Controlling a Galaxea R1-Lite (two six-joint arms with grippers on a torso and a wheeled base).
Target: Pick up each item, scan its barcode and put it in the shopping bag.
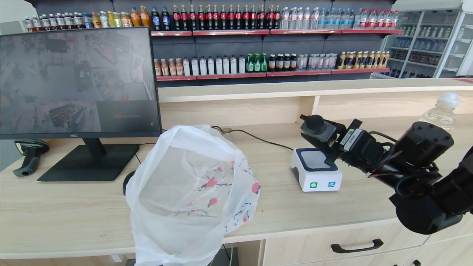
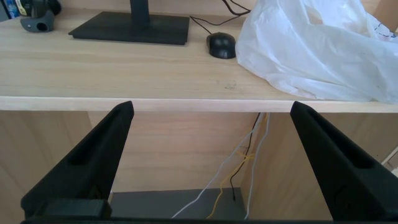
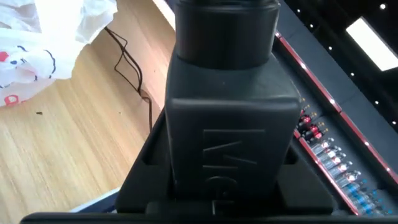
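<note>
My right gripper (image 1: 322,143) is shut on a black boxy item with a round cap (image 1: 317,126), tilted just above the white barcode scanner box (image 1: 316,173) on the counter. In the right wrist view the black item (image 3: 227,124) stands between the gripper's fingers. The white plastic shopping bag with red prints (image 1: 192,192) stands open left of the scanner, hanging over the counter's front edge; part of the bag (image 2: 323,50) lies on the counter beyond my left gripper. My left gripper (image 2: 208,168) is open and holds nothing, in front of the counter, a little above the height of its top.
A monitor (image 1: 77,81) stands at the back left, with a handheld scanner (image 1: 29,155) beside it and a black mouse (image 1: 127,181) behind the bag. A cable (image 1: 258,138) runs to the scanner box. A clear water bottle (image 1: 441,111) stands far right. Drawers sit under the counter.
</note>
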